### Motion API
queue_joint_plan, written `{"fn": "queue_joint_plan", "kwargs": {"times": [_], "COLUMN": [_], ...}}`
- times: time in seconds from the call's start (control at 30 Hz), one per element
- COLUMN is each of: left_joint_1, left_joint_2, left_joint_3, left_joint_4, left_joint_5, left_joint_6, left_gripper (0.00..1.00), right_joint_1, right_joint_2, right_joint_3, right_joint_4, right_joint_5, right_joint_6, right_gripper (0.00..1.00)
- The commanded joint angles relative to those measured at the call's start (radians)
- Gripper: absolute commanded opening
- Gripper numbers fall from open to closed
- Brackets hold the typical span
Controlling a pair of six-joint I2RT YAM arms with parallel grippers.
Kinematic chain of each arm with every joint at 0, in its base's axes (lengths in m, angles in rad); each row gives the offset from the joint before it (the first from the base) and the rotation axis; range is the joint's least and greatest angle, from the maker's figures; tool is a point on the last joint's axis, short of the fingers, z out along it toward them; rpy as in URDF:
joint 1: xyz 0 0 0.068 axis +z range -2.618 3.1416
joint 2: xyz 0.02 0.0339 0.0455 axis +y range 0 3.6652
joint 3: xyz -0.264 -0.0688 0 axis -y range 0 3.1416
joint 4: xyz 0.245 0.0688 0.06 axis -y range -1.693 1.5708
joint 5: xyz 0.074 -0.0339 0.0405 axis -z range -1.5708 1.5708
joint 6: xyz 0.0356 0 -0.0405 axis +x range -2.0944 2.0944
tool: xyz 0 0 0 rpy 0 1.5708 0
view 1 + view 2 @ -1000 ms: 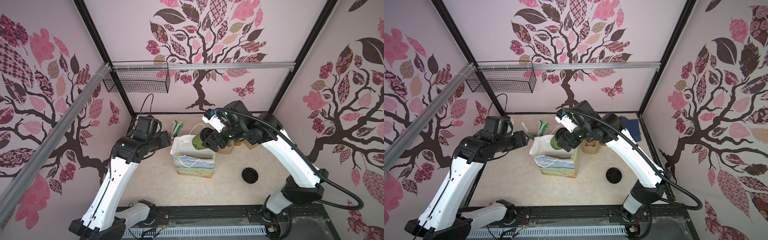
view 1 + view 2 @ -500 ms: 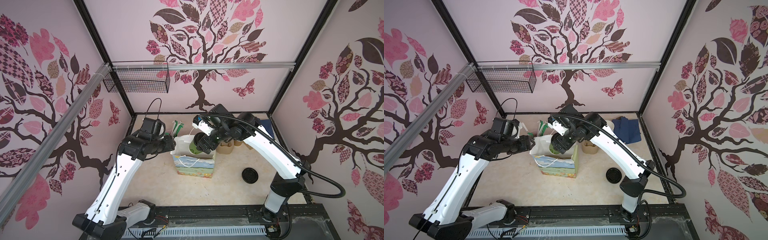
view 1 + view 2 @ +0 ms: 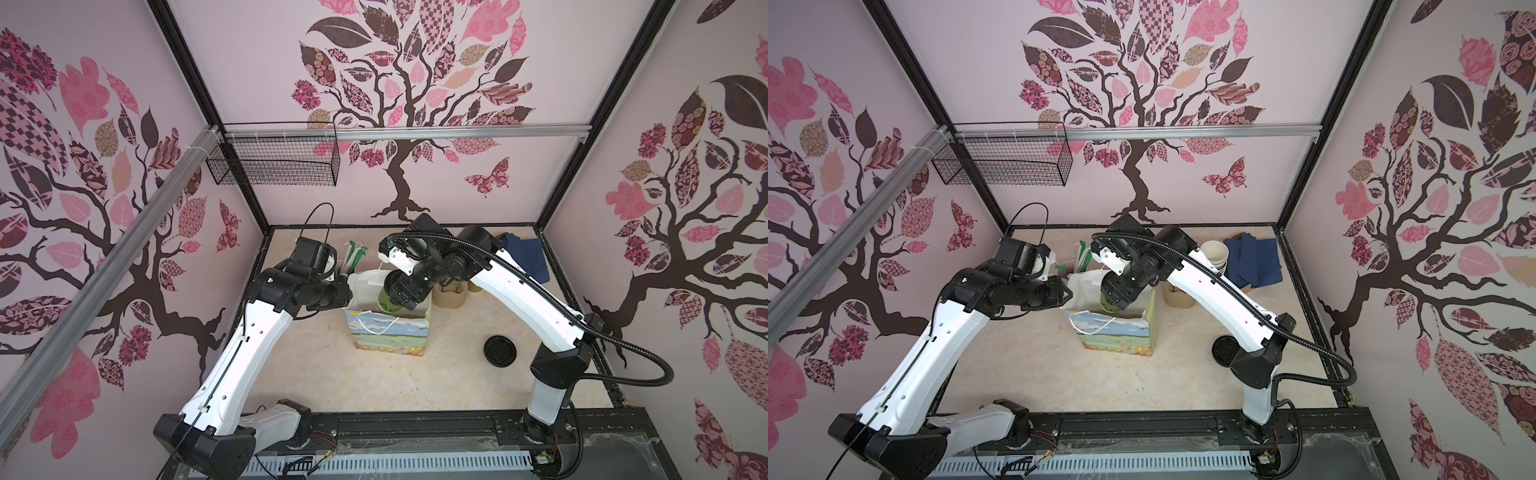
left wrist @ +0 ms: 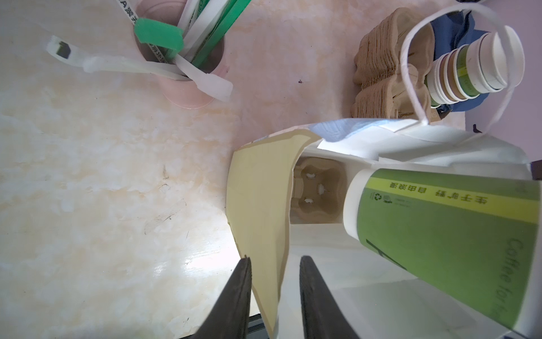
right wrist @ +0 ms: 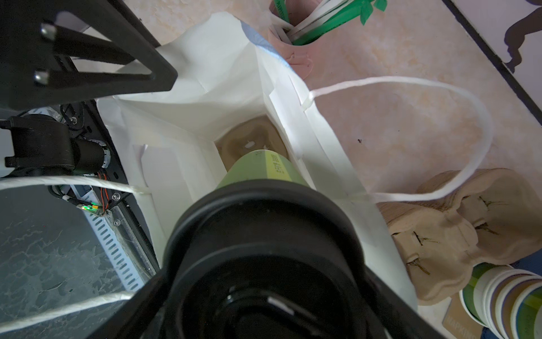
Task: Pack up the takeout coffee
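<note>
**A:** Where was the takeout coffee [image 3: 388,298]?

**B:** In the right claw [image 3: 404,291]. It was tilted, w/ its base dipped into the open mouth of the paper bag [image 3: 390,337] and its black lid end above the rim.

**A:** What was the grip like?

**B:** The claw was clamped on the cup, spread wide, w/ a finger on each side up near the lid. In the right wrist view the lid sat closest to the lens and the green body pointed down into the bag.

**A:** Anything inside the bag?

**B:** A brown pulp cup carrier [image 5: 249,141] lay flat on the bottom, below the cup's base. The cup hung clear of it.

**A:** And the left claw [image 4: 275,264]?

**B:** Narrow. Its fingers sat either side of the bag's side wall at the rim, on the side away from the right arm. I couldn't tell whether they actually pinched the paper.

**A:** What about the rest of the table [image 3: 311,374]?

**B:** The bag stood upright near the middle, w/ a landscape print on the front and white cord handles. A loose black lid [image 3: 500,351] lay flat to the right, well apart. Behind the bag were several things:
- a pink cup of wrapped sticks [image 4: 187,88]
- a stack of pulp carriers [image 3: 446,297] just beside the bag
- nested paper cups [image 3: 1214,254]
- a blue cloth [image 3: 1252,259] in the back-right corner
</note>
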Motion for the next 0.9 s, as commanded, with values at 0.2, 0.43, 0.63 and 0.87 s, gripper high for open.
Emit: {"fn": "queue_joint_plan", "kwargs": {"times": [0.2,0.43,0.63,0.87], "left_joint_1": [0.003,-0.010,-0.057,-0.103], "left_joint_2": [0.003,-0.041,-0.073,-0.131], "left_joint_3": [-0.033,-0.038,-0.033,-0.094], "left_joint_4": [0.019,0.012,-0.028,-0.031], "left_joint_5": [0.056,0.104,0.133,0.161], "left_joint_6": [0.045,0.049,0.055,0.049], "left_gripper": [0.01,0.00,0.00,0.00], "right_joint_1": [0.006,0.036,0.076,0.114], "right_joint_2": [0.016,-0.033,-0.078,-0.137], "right_joint_3": [-0.004,-0.059,-0.091,-0.166], "right_joint_4": [-0.028,-0.057,-0.102,-0.143], "right_joint_5": [0.029,0.059,0.108,0.118], "right_joint_6": [-0.005,0.009,0.020,0.032], "right_gripper": [0.80,0.80,0.80,0.80]}}
